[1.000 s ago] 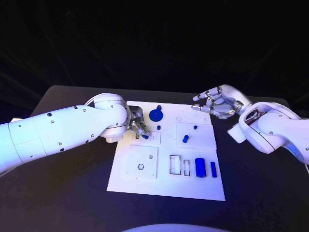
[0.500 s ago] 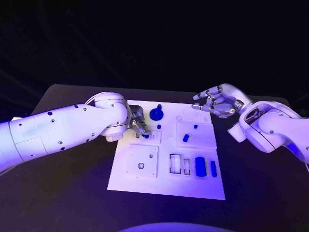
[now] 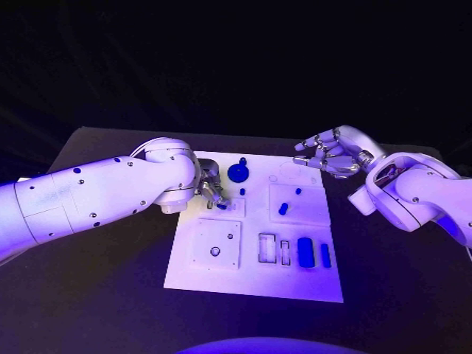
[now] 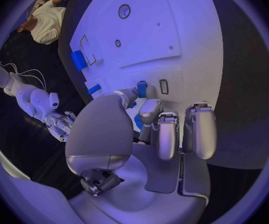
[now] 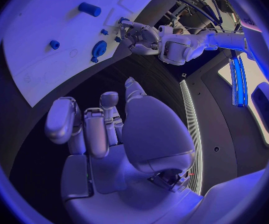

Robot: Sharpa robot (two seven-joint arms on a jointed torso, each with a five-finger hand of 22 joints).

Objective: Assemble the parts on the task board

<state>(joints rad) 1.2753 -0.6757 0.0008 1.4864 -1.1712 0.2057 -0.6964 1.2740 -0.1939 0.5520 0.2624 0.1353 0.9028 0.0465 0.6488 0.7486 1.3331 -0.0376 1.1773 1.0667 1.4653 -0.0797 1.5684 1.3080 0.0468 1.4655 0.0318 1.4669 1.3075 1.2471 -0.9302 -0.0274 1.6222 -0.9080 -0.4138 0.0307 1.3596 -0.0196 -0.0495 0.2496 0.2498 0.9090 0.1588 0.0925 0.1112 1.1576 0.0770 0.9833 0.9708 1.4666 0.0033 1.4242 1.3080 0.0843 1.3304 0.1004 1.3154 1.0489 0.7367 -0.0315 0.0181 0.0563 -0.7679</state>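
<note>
The task board (image 3: 255, 243) lies in the middle of the frame on the black table (image 3: 98, 295), with the left hand (image 3: 211, 193) low over its upper-left part, fingers curled together on a small blue part (image 4: 141, 89) — in the left wrist view that piece stands between the fingertips just beside a narrow rectangular slot (image 4: 164, 86). The grip looks like a pinch, though the fingers hide part of the piece. The right hand (image 3: 330, 155) hovers off the board's upper-right corner, fingers loosely bent and apart, holding nothing. The step in hand is probably seating the pinched part in its recess. Doing it well means keeping the piece upright, lining its long side with the slot, and lowering it straight — no sideways push, which could jam it on the rim. Other blue parts sit apart: a round blue disc (image 3: 238, 175) near the top, two blue bars (image 3: 305, 254) at lower right.
</note>
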